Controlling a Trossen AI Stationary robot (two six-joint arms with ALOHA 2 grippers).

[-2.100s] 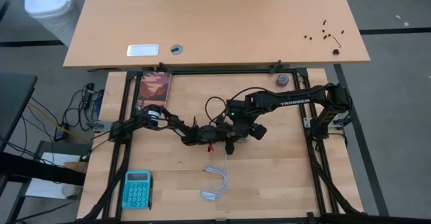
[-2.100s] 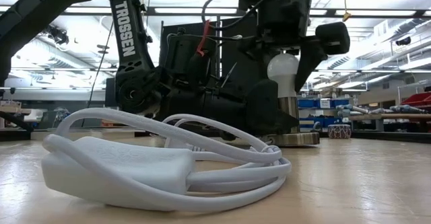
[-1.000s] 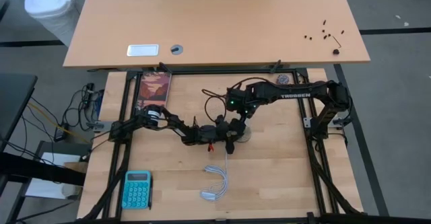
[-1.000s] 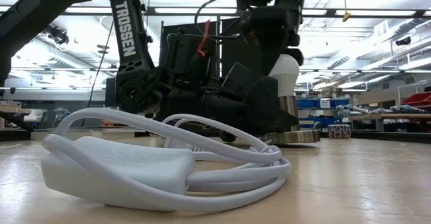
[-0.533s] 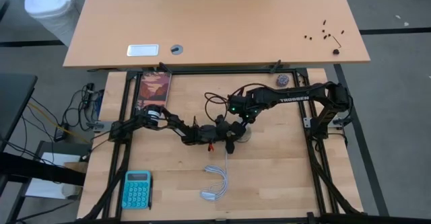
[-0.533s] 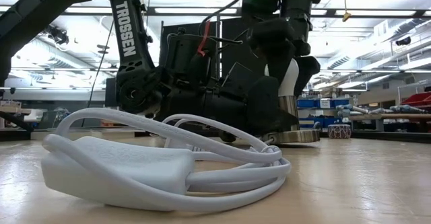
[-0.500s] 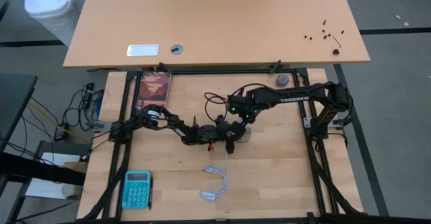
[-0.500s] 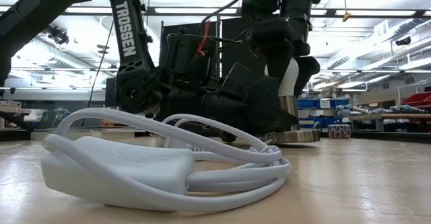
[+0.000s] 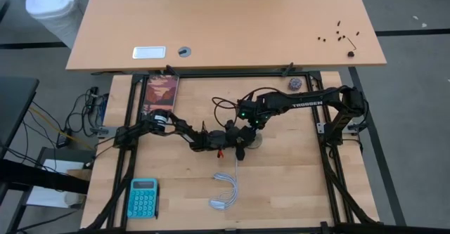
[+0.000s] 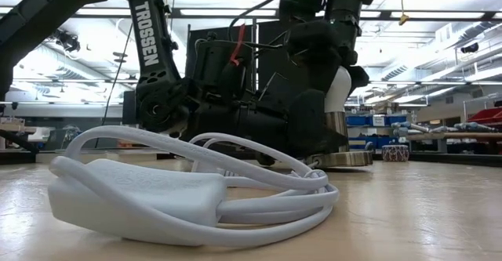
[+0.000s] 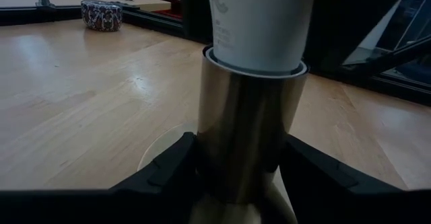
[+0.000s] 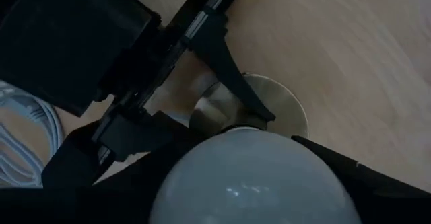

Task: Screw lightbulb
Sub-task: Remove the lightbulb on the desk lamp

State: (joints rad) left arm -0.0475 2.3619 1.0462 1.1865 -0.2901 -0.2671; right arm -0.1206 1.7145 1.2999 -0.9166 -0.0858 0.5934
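right gripper (image 12: 249, 183) has dropped back over the bulb (image 12: 252, 177), fingers closing round it, not yet tight; left gripper (image 11: 236, 163) clamps the socket (image 11: 246, 130). i expect another turn.

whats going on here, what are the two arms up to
Both arms meet near the middle of the table over a lamp socket. The left gripper has its jaws shut on the metal socket, holding it upright on its round base. The right gripper comes down from above with its jaws around the lightbulb, which sits in the socket. A coiled white cord lies nearer the front edge.
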